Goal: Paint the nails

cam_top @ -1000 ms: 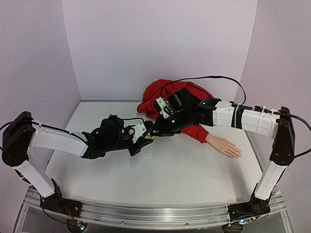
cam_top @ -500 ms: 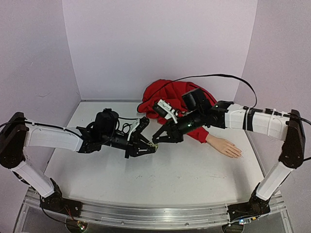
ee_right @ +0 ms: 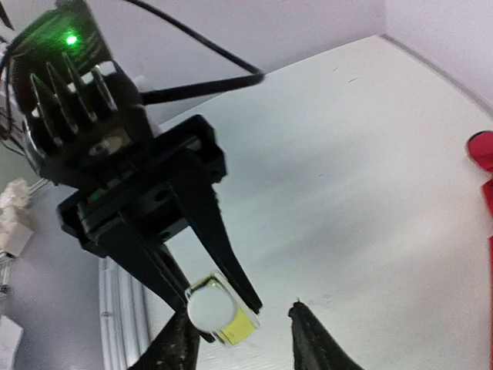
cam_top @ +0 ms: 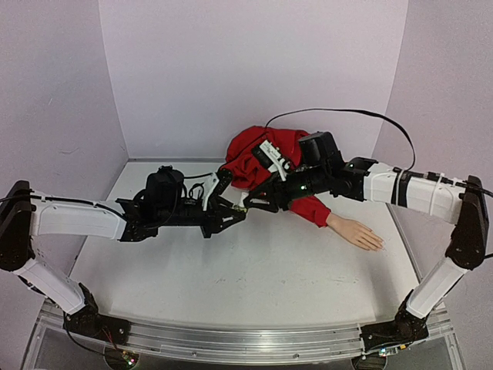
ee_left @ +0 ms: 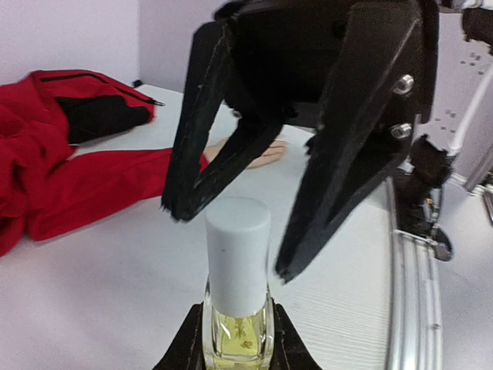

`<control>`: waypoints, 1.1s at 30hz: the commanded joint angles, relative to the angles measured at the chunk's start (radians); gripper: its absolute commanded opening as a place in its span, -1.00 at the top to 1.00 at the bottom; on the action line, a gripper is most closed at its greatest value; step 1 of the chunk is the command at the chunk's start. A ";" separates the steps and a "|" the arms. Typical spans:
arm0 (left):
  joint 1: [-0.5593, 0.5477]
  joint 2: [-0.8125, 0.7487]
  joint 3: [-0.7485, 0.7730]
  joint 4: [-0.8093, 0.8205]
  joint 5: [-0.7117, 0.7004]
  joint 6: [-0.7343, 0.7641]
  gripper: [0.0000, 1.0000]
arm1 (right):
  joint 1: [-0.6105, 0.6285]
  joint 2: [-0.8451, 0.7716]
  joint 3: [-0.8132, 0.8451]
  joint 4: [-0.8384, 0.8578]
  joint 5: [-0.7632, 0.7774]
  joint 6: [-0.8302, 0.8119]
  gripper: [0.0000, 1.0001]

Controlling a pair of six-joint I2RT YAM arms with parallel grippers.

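Left end effector [cam_top: 237, 216] grips bottle [ee_left: 237, 333] | right end effector [cam_top: 249, 206] spread around cap [ee_left: 237, 254]

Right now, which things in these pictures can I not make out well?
- Nails of the mannequin hand: too small in the top view; in the left wrist view the right gripper covers part of the hand.
- Bottle base: cut off by the bottom edge in the left wrist view.
- What sits under the white cap: the cap covers it.
- Red jacket: partly behind the right arm in the top view.
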 commanded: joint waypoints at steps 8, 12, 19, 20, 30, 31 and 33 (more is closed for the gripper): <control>-0.011 0.063 0.110 0.044 -0.554 0.125 1.00 | -0.014 -0.125 -0.073 0.084 0.525 0.471 -0.97; -0.013 0.111 0.150 0.043 -0.558 0.121 1.00 | -0.014 -0.098 -0.052 0.103 0.513 0.576 -0.97; -0.030 0.152 0.188 0.018 -0.543 0.125 1.00 | 0.028 -0.006 0.031 0.130 0.530 0.597 -0.70; -0.032 0.152 0.190 0.014 -0.544 0.125 1.00 | 0.036 0.006 0.045 0.131 0.530 0.596 -0.65; -0.045 0.156 0.199 -0.019 -0.555 0.115 1.00 | 0.092 0.116 0.151 0.131 0.533 0.581 -0.14; -0.047 0.154 0.199 -0.020 -0.555 0.111 1.00 | 0.094 0.122 0.157 0.133 0.533 0.579 -0.01; -0.049 0.151 0.198 -0.024 -0.555 0.108 1.00 | 0.099 0.133 0.167 0.134 0.537 0.582 0.19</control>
